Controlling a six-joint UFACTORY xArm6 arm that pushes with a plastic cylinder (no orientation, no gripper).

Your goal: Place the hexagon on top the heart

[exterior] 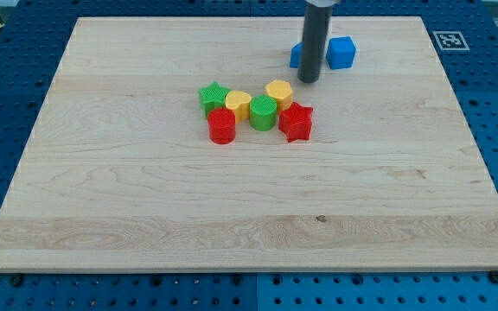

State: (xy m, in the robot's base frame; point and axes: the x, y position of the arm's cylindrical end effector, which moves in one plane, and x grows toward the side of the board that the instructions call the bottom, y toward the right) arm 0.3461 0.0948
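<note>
My tip, a bare rod that holds nothing, stands just right of the yellow hexagon, likely to push it left to the yellow heart.

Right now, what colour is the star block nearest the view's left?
Green: the green star, clearest in the camera view.

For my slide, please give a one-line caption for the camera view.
My tip rests beside two blue blocks, above a cluster with the yellow hexagon and yellow heart.
</note>
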